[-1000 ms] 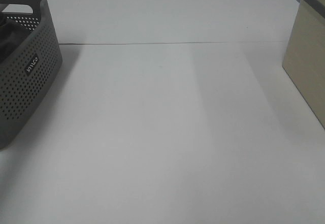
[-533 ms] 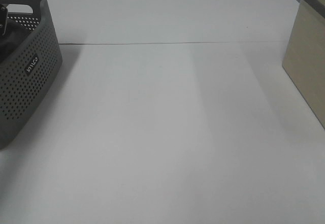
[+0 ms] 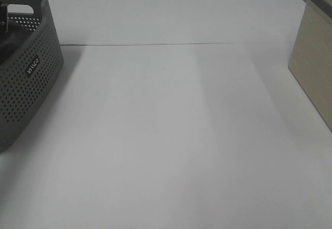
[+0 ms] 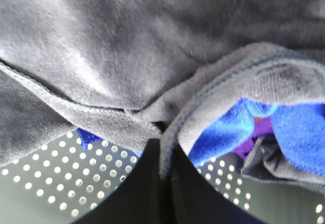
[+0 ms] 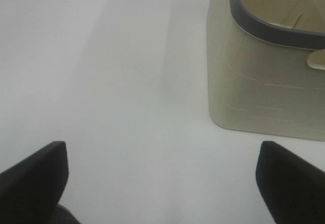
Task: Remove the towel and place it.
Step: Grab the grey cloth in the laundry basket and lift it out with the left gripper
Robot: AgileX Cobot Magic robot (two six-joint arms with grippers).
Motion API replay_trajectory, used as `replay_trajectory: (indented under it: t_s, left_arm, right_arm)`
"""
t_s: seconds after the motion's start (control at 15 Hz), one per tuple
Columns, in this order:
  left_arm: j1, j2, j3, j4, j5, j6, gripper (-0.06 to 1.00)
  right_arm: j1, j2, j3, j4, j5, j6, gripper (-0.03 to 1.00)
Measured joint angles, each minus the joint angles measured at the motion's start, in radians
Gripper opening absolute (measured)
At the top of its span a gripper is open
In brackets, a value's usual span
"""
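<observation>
We see a plain white tabletop (image 3: 171, 135) crossed by one thin seam (image 3: 176, 44), and almost nothing of the room beyond its far edge. Two containers stand on it, well apart: one grey perforated basket (image 3: 31, 78) at the left edge and one beige bin (image 3: 314, 68) with a dark rim at the right. Inside the basket we count one dark grey towel (image 4: 132, 41) heaped over one blue cloth (image 4: 299, 127), with a purple scrap (image 4: 259, 130) beside the blue. The left gripper (image 4: 163, 145) is down in the basket, its jaws pinched together on a hemmed fold of the towel. The right gripper (image 5: 161, 150) hangs over bare table near the bin, jaws spread wide, holding nothing.
</observation>
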Motion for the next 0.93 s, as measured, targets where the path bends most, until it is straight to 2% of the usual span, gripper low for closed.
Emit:
replay_trajectory:
  t_s: [0.27,0.47,0.67,0.8,0.93]
  left_arm:
    - [-0.004,-0.016,0.000,-0.028,0.041,-0.001,0.00]
    - [-0.052,-0.205,-0.001,-0.028,0.051,-0.007,0.00]
    - [-0.140,-0.399,-0.003,-0.073,0.055,-0.007,0.00]
    - [-0.215,-0.492,-0.005,-0.079,0.059,-0.007,0.00]
    - [-0.297,-0.559,-0.010,-0.078,0.083,-0.019,0.00]
  right_arm:
    - [0.000,0.000,0.000,0.000,0.000,0.000,0.96]
    - [0.000,0.000,0.000,0.000,0.000,0.000,0.96]
    - [0.000,0.000,-0.010,0.000,-0.022,-0.001,0.96]
    - [0.000,0.000,-0.015,0.003,-0.079,-0.003,0.96]
    - [0.000,0.017,-0.015,0.030,-0.096,-0.019,0.96]
